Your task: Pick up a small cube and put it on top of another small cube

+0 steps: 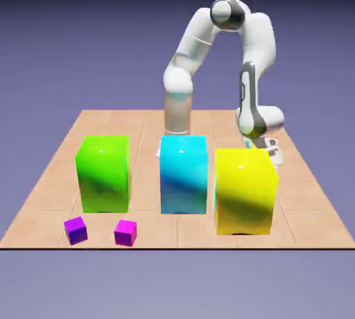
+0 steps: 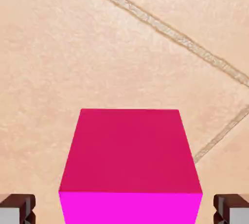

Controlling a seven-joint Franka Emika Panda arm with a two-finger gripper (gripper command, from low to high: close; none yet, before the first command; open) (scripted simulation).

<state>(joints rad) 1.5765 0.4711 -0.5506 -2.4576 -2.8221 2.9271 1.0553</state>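
The hot-pink small cube point(image 2: 130, 157) sits flat on the tiled surface point(image 2: 58, 47), one face squarely toward the hand; being a cube, it has no long axis. The fingers point(image 2: 17, 208) stand spread wide on either side, clear of its faces.

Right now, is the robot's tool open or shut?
Open. In the hand view the tool shows both fingertips standing wide apart, either side of the hot-pink cube, clear of its sides.

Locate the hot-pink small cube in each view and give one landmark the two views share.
Exterior view: the hot-pink small cube is not visible; the end effector dips behind the yellow block, which likely hides it.
Hand view: the hot-pink small cube fills the lower middle, between the two grey fingertips.
Shared landmark: the tan tiled tabletop with its grout lines.
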